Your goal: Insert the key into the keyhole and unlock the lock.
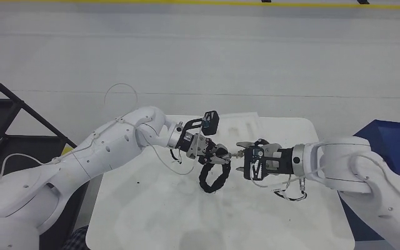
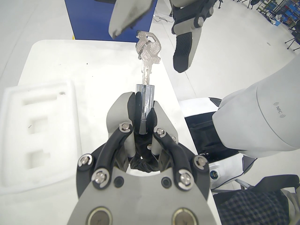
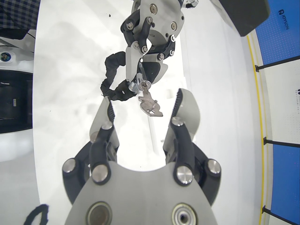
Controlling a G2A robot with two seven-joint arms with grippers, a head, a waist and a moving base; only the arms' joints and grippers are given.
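My left gripper (image 2: 143, 104) is shut on a chrome lock cylinder (image 2: 145, 99) whose black sleeved cable (image 1: 212, 178) hangs in a loop over the table. A silver key (image 2: 148, 54) sits with its blade in the keyhole, and a second key hangs on the same ring. My right gripper (image 3: 144, 101) faces the lock and stands open, one finger on each side of the key (image 3: 150, 105) heads, touching neither. In the top view the left gripper (image 1: 215, 155) and right gripper (image 1: 245, 159) meet above the table's middle.
A white foam tray (image 2: 39, 129) with cut-out pockets lies on the white table (image 1: 156, 212) behind the grippers. A blue cabinet (image 2: 105, 8) stands beyond the table's edge on the right arm's side. A dark frame (image 1: 25, 119) stands off the table's left.
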